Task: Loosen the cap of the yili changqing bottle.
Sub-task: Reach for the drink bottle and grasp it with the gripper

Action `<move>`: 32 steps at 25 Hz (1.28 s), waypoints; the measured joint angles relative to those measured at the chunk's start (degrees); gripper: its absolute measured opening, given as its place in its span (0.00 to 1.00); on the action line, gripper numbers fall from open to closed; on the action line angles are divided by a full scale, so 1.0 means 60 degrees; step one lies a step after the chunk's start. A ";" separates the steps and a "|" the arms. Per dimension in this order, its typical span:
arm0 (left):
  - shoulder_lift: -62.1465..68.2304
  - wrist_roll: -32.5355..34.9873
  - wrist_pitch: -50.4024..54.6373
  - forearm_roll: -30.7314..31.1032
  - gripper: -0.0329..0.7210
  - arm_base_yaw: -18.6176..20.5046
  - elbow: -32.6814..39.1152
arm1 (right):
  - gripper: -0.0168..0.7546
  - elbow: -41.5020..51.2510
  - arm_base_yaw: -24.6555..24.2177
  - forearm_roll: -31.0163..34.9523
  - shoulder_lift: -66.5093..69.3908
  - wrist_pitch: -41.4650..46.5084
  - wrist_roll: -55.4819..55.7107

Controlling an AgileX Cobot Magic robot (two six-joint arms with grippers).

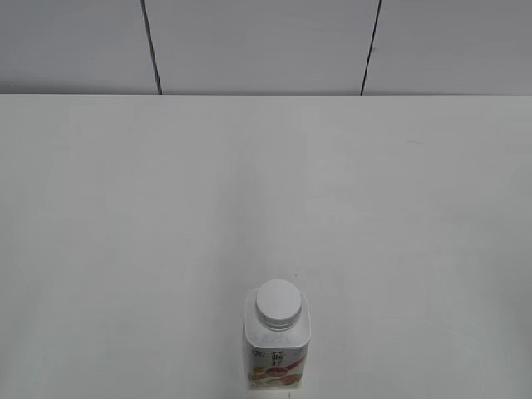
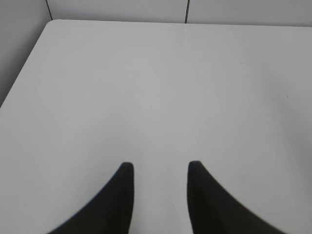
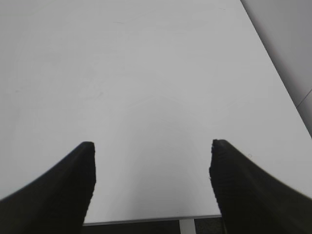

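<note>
The yili changqing bottle [image 1: 277, 353], small, white and squarish with a red-orange fruit label, stands upright at the near edge of the white table in the exterior view. Its white ribbed cap [image 1: 277, 301] sits on the neck. Neither arm shows in the exterior view. In the left wrist view my left gripper [image 2: 160, 168] is open and empty over bare table. In the right wrist view my right gripper [image 3: 152, 146] is wide open and empty near the table's front edge. The bottle shows in neither wrist view.
The white table [image 1: 266, 191] runs back to a grey panelled wall [image 1: 266, 46]. The left wrist view shows the table's left edge [image 2: 24, 63]. The right wrist view shows the table's right edge [image 3: 273, 63] and front edge [image 3: 151, 220].
</note>
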 joint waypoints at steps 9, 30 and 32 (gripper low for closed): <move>0.0000 0.0000 0.0000 0.0000 0.36 0.0000 0.0000 | 0.77 0.0000 0.0000 0.0000 0.0000 0.0000 0.0000; 0.0000 0.0000 0.0000 0.0009 0.36 0.0000 0.0000 | 0.77 0.0000 0.0000 0.0000 0.0000 0.0000 0.0000; 0.0000 0.0000 0.0000 0.0017 0.36 0.0000 0.0000 | 0.77 0.0000 0.0000 0.0000 0.0000 0.0000 0.0004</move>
